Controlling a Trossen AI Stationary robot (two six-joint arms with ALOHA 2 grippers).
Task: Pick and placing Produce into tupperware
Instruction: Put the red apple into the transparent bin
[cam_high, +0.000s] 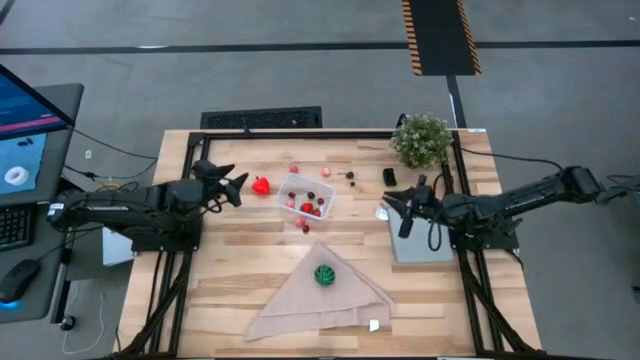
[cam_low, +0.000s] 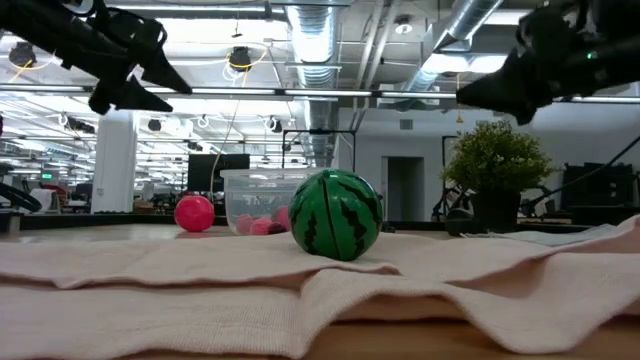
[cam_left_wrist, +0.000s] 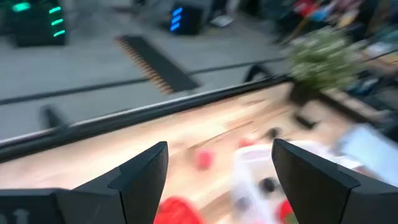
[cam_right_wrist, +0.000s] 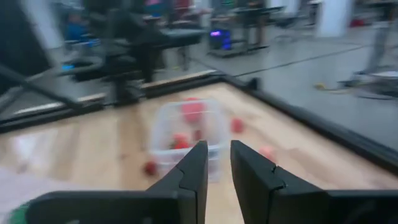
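Observation:
The clear tupperware stands at mid-table with several small red and dark bits inside; it also shows in the low view. A red pepper-like piece lies on the wood just left of it. My left gripper hovers open beside that piece, which shows low between its fingers. The green striped ball rests on the beige cloth. Loose berries lie around the tub. My right gripper hangs raised and empty to the tub's right, fingers nearly together.
A potted plant stands at the far right corner, with a small black object near it. A grey panel lies under the right arm. Black frame rails edge the table, and a keyboard sits beyond the far edge.

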